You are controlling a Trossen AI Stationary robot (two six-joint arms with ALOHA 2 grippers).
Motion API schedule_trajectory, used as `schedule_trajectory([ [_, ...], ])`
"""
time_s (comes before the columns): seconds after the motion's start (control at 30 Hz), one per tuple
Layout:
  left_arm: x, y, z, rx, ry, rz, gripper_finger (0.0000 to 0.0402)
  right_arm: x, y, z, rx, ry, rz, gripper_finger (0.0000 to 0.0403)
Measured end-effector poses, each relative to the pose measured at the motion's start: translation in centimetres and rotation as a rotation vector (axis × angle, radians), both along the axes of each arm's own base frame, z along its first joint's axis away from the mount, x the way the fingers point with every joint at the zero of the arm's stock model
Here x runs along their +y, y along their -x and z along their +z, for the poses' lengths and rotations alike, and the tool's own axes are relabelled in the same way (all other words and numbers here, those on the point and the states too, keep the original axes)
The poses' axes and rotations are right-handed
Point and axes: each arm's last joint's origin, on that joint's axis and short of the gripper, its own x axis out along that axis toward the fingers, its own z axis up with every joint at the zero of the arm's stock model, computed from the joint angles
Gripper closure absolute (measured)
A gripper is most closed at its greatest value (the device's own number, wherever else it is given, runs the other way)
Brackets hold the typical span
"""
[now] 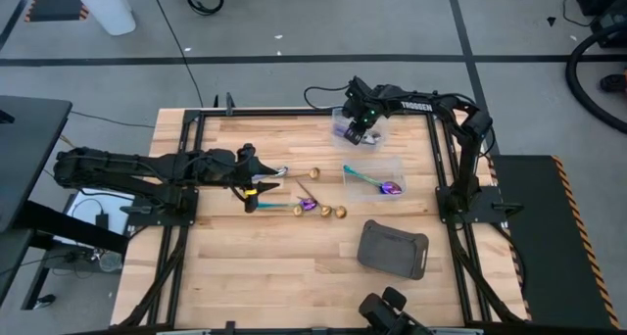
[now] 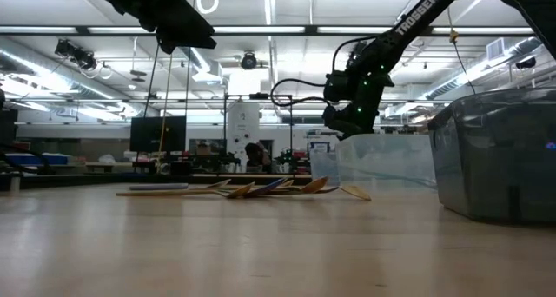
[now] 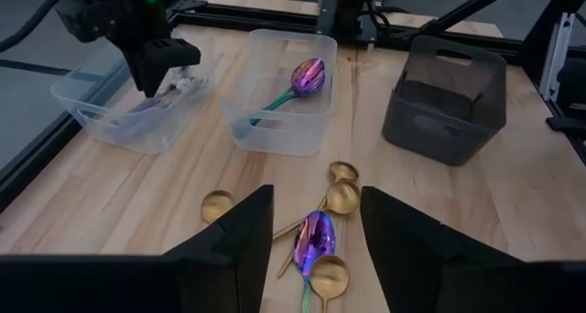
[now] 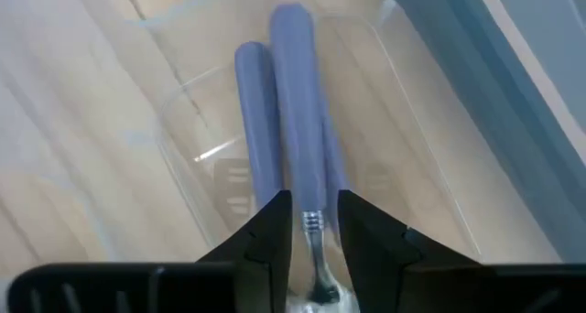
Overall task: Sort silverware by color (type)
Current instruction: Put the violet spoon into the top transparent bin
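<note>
Three lilac-handled utensils [image 4: 293,93] lie together in the far clear tub [image 1: 377,136]. My right gripper [image 4: 315,223] points down into that tub, open, its fingers either side of one utensil's metal neck [image 4: 312,223]. A second clear tub [image 3: 275,130] holds an iridescent spoon [image 3: 307,77]. Another iridescent spoon [image 3: 314,238] and several gold spoons [image 3: 342,197] lie flat on the table's middle. My left gripper [image 3: 316,249] hovers open above them, just to their left in the high view.
A dark grey tray [image 1: 392,249] stands near the table's front right, beyond the loose spoons as the left wrist sees it. The two tubs sit one behind the other, right of the table's centre. Bare wood [image 1: 255,266] lies toward the near edge.
</note>
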Motion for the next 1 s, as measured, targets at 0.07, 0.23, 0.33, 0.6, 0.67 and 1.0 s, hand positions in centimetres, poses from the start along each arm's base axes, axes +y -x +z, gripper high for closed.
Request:
schedule_trajectory([
  [0.07, 0.0, 0.0, 0.0, 0.001, 0.003, 0.001, 0.0230, 0.0, 0.0, 0.0, 0.000, -0.003, -0.008, 0.0291],
  [0.23, 0.0, 0.1, -0.3, 0.031, 0.005, 0.002, 0.0230, 0.7, 0.4, 1.5, -0.010, -0.007, -0.018, 0.0286],
  [0.33, 0.0, 0.2, -0.4, 0.050, 0.006, 0.003, 0.0230, 1.9, 0.3, 3.0, -0.024, 0.013, -0.014, 0.0288],
  [0.6, 0.0, 0.5, -1.6, 0.168, -0.006, -0.002, 0.0230, 6.1, -2.0, 5.6, -0.087, 0.100, 0.065, 0.0288],
  [0.67, 0.0, 0.6, -1.9, 0.205, -0.004, -0.001, 0.0230, 7.3, -2.8, 6.0, -0.118, 0.105, 0.090, 0.0288],
  [1.0, 0.4, -0.9, -5.0, 0.409, -0.081, 0.097, 0.0230, 12.9, -6.3, 6.5, -0.201, 0.166, 0.259, 0.0288],
])
